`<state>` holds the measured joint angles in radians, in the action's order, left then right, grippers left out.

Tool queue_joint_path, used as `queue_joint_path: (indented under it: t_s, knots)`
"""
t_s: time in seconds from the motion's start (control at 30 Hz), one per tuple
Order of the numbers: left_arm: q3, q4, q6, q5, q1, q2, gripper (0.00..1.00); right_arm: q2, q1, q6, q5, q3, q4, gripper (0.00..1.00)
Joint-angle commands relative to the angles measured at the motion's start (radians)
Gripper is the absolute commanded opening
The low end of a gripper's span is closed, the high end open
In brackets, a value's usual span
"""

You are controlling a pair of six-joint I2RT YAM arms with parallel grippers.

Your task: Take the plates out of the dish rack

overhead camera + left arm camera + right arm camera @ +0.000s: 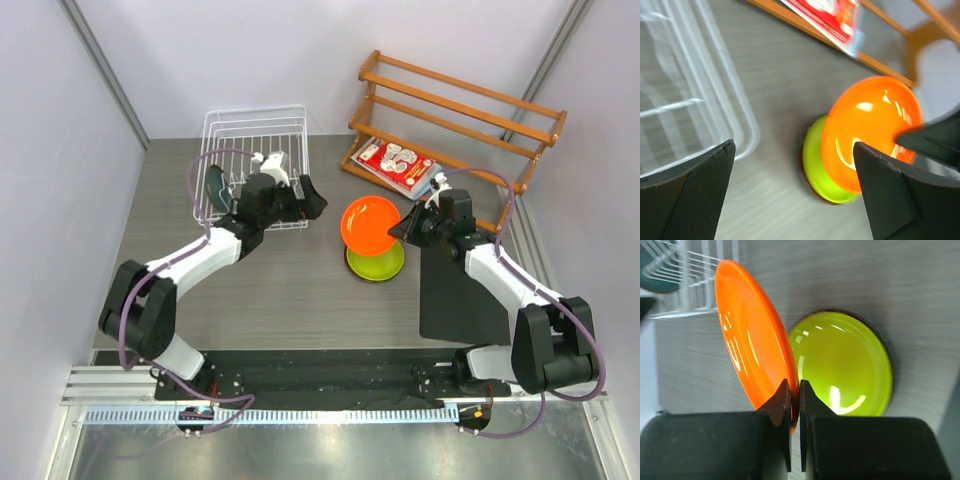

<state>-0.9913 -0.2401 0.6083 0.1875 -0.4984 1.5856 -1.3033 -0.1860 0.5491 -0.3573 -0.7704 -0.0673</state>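
The white wire dish rack (255, 130) stands at the back left, with a dark teal plate (215, 183) upright in its left side. My right gripper (400, 232) is shut on the rim of the orange plate (368, 222), holding it tilted just above the lime green plate (377, 264), which lies flat on a dark brown plate on the table. In the right wrist view the fingers (785, 395) pinch the orange plate's (747, 340) edge beside the green plate (845, 365). My left gripper (312, 197) hangs open and empty at the rack's front right corner, a little left of the orange plate (870, 125).
An orange wooden slatted shelf (455, 110) stands at the back right, with a red-and-white pack (397, 165) leaning on its foot. A black mat (462, 290) lies under my right arm. Grey walls close in both sides.
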Motion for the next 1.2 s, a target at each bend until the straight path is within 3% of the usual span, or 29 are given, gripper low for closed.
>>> queue_joint_path:
  t_s: [0.0,0.13,0.5,0.6,0.67,0.83,0.97,1.17]
  knots:
    - [-0.085,0.234,-0.243,-0.440,0.003,-0.114,0.99,0.004,0.010,-0.057,0.078,-0.014,-0.126,0.03]
    - [-0.093,0.275,-0.346,-0.629,0.011,-0.133,0.99,-0.011,0.013,-0.058,0.087,0.002,-0.137,0.03]
    - [-0.087,0.278,-0.344,-0.661,0.073,-0.105,0.99,-0.080,0.019,-0.061,0.060,-0.010,-0.137,0.06]
    - [-0.092,0.277,-0.331,-0.645,0.099,-0.102,0.99,-0.090,0.019,-0.064,0.047,-0.012,-0.138,0.14]
    - [-0.092,0.275,-0.323,-0.622,0.115,-0.098,1.00,-0.097,0.019,-0.063,0.038,-0.013,-0.140,0.29]
    - [-0.102,0.277,-0.306,-0.594,0.167,-0.085,0.99,-0.097,0.019,-0.081,0.035,-0.030,-0.167,0.51]
    - [-0.112,0.282,-0.292,-0.566,0.210,-0.079,1.00,-0.082,0.017,-0.120,0.109,-0.078,-0.252,0.60]
    - [-0.122,0.283,-0.289,-0.548,0.250,-0.073,0.99,-0.037,0.017,-0.160,0.282,-0.130,-0.364,0.63]
